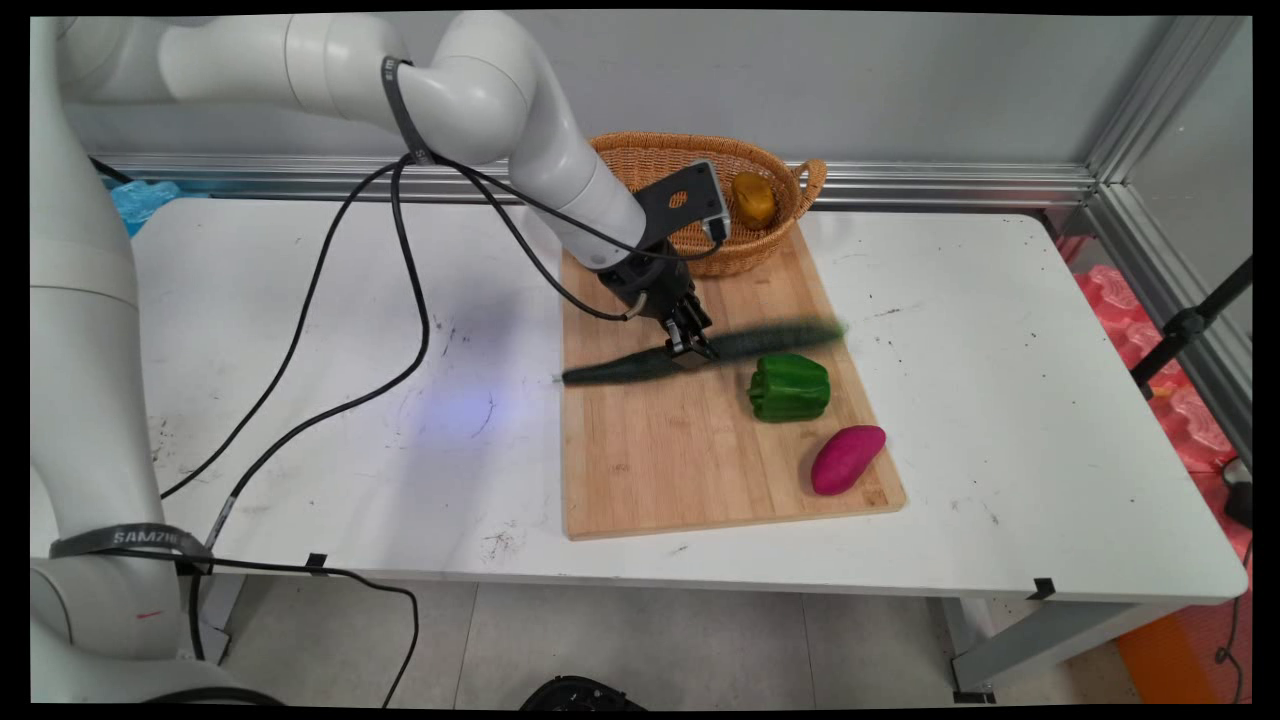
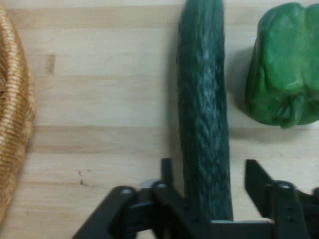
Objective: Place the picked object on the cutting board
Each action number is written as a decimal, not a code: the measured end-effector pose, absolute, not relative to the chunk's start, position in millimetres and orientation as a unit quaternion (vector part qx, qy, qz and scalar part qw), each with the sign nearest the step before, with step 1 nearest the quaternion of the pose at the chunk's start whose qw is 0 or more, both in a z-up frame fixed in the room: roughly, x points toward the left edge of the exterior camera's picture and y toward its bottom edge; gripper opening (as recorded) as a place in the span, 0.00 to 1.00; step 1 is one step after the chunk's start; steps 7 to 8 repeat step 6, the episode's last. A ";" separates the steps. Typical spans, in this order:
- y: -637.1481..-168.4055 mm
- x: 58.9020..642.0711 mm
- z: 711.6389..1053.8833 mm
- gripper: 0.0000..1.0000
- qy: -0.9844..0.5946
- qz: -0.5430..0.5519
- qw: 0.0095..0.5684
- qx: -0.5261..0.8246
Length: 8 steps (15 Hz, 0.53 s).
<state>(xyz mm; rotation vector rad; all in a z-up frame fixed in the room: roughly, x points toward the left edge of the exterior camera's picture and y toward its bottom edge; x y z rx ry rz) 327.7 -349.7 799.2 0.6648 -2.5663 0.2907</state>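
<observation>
A long dark green cucumber (image 1: 770, 342) lies across the wooden cutting board (image 1: 680, 470), smeared in the main view. My gripper (image 1: 690, 346) is down over its middle. In the hand view the cucumber (image 2: 202, 99) runs up between the two fingers of the gripper (image 2: 209, 172). The left finger sits right against it, while the right fingertip (image 2: 253, 177) stands apart from it with board showing in the gap. The gripper is open. A green bell pepper (image 1: 790, 388) (image 2: 286, 69) lies just beside the cucumber.
A purple sweet potato (image 1: 847, 458) lies near the board's front right corner. A wicker basket (image 1: 650, 150) (image 2: 12, 124) stands at the board's far end with a yellow vegetable (image 1: 753, 198) inside. Black cables (image 1: 400, 300) hang over the table's left half.
</observation>
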 end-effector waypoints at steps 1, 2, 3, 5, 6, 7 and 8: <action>-350.0 327.2 798.4 1.00 -0.935 0.105 0.236 0.243; -350.3 326.7 797.7 1.00 -0.935 0.104 0.237 0.243; -350.4 326.2 797.0 1.00 -0.935 0.103 0.238 0.243; -350.6 325.1 795.9 1.00 -0.934 0.100 0.241 0.243; -350.6 324.6 795.5 1.00 -0.934 0.098 0.243 0.243; -350.6 324.6 795.5 1.00 -0.934 0.098 0.243 0.243; -350.6 324.6 795.5 1.00 -0.934 0.098 0.243 0.243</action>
